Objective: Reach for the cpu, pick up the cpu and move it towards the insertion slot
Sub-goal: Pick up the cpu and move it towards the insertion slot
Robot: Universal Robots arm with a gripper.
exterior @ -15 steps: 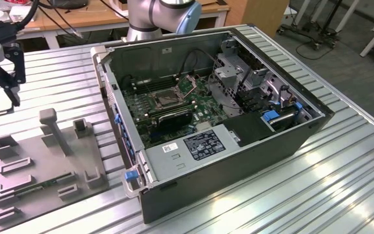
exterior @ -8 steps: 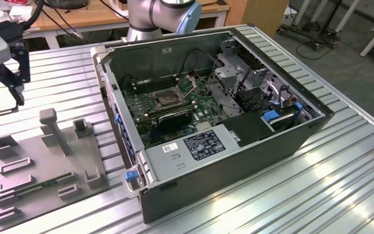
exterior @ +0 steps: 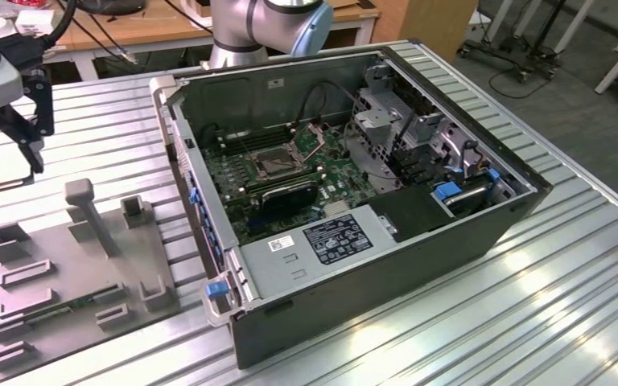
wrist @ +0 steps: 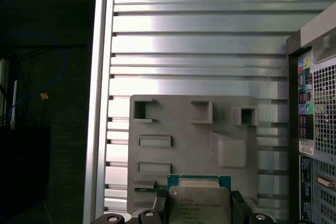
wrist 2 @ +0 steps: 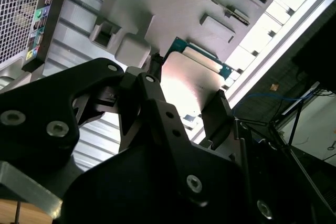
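Over the ribbed metal table (wrist: 199, 40) and grey tray (wrist: 184, 129), the fingers (wrist 2: 218, 113) clamp the cpu (wrist 2: 189, 85).

1. Bench (exterior: 545, 297): ribbed metal surface, open and unobstructed on the exterior view's right of the computer case (exterior: 395, 265).
2. Grey tray (exterior: 57, 261): several upright posts (exterior: 86, 211) rise from it and obstruct low passage across it.
3. The cpu (wrist: 198, 203), clamped between the jaws, hangs apart from the tray with open air below it.
4. Case wall (exterior: 183, 161): stands upright between the tray and the circuit board. The case is open on its upper face.
5. Insertion slot (exterior: 269, 165): uncovered from above. Cables (exterior: 311, 112) arch near it, and a dark block (exterior: 286, 193) sits just beside it.
6. Drive cage (exterior: 389, 121) and power supply (exterior: 325, 237): tall obstacles bounding the board on two sides.
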